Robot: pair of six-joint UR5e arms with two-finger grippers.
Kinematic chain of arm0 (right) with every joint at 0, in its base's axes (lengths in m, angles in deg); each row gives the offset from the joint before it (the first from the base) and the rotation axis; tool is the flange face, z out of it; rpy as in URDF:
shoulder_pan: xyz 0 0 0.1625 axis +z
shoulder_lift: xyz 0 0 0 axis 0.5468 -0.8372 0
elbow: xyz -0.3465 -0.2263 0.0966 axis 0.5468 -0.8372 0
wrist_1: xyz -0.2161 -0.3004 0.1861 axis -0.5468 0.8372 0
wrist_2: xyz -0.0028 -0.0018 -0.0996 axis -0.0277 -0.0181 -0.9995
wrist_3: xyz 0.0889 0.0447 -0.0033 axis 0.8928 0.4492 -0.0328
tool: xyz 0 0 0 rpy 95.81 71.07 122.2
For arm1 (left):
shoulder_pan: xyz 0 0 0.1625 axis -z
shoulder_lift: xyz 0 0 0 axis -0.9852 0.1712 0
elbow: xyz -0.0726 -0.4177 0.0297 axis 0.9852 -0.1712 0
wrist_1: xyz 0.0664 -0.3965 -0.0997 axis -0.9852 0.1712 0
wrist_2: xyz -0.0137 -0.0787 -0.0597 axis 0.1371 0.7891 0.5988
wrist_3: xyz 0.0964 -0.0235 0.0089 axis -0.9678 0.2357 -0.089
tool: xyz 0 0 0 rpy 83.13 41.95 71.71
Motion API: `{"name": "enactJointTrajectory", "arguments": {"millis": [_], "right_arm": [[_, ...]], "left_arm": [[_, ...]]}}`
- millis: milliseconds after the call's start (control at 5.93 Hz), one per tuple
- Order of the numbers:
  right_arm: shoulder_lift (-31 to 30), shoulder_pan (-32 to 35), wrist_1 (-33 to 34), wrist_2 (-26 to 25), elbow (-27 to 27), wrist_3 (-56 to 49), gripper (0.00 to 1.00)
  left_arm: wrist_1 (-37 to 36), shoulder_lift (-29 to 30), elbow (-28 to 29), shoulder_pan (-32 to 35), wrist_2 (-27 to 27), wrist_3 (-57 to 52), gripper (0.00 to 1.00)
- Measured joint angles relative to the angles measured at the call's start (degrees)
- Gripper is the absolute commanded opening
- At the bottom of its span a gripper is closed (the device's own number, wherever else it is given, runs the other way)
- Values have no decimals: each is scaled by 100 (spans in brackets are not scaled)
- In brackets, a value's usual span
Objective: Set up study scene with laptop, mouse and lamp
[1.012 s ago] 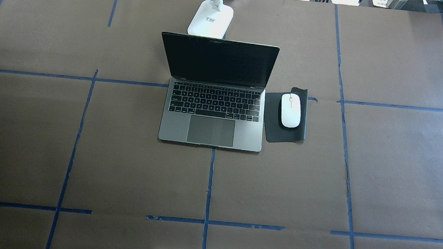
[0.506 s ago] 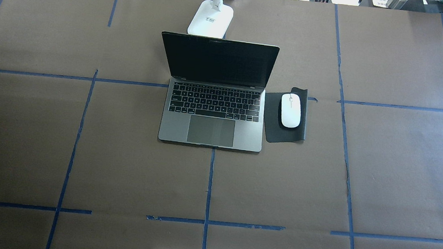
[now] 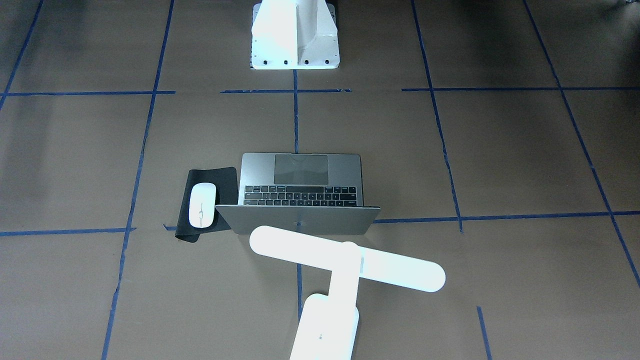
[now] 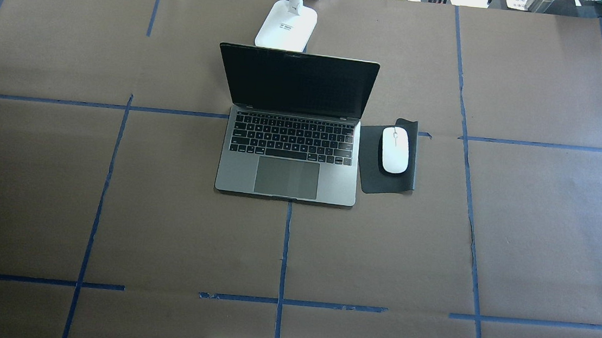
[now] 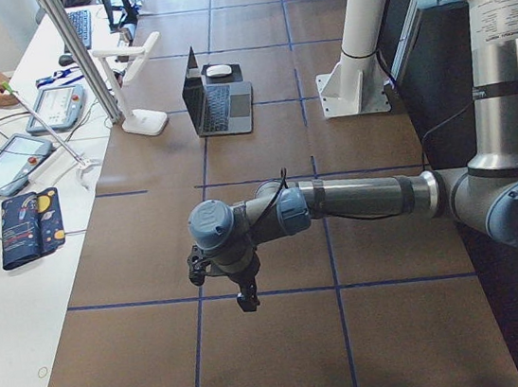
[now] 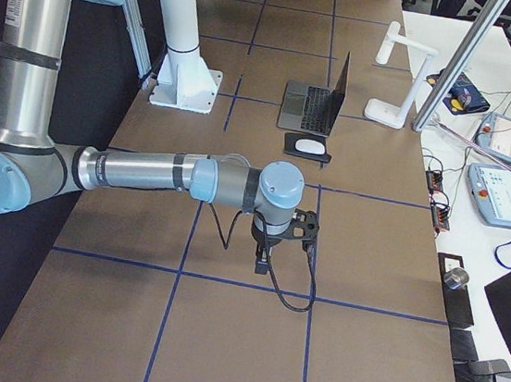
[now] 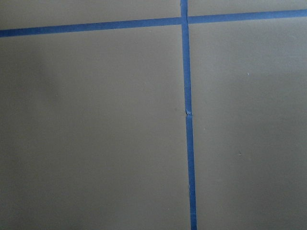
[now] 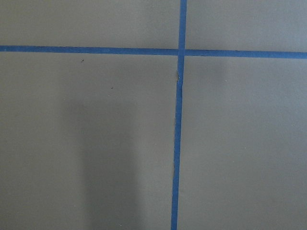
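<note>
- Nothing moves: laptop, mouse and lamp stay arranged, far from both pincers; scene looks finished
- Left pincer, right pincer: empty; whether open or closed cannot be told

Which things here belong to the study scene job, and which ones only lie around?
For the job:
laptop
mouse
lamp
black mat under the mouse

Lying about:
white pedestal
patterned pouch
handheld screen
</note>
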Motion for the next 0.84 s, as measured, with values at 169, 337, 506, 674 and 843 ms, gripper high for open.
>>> {"name": "enactJointTrajectory", "arguments": {"millis": [169,337,506,674,843], "right_arm": [[-11,-6,-6,-12,4,-19,100],[-7,-10,-10,5,13,-38,100],[-2,-12,-11,22,14,-45,100],[-11,-13,-14,12,0,-39,100],[-17,-13,-19,1,-36,-21,100]], "left_arm": [[129,-30,-28,-11,50,-10,100],[276,-49,-24,-24,108,-12,100],[450,-86,1,-35,126,-9,100],[529,-127,-24,-51,117,-10,100],[527,-140,-66,-111,80,-11,100]]}}
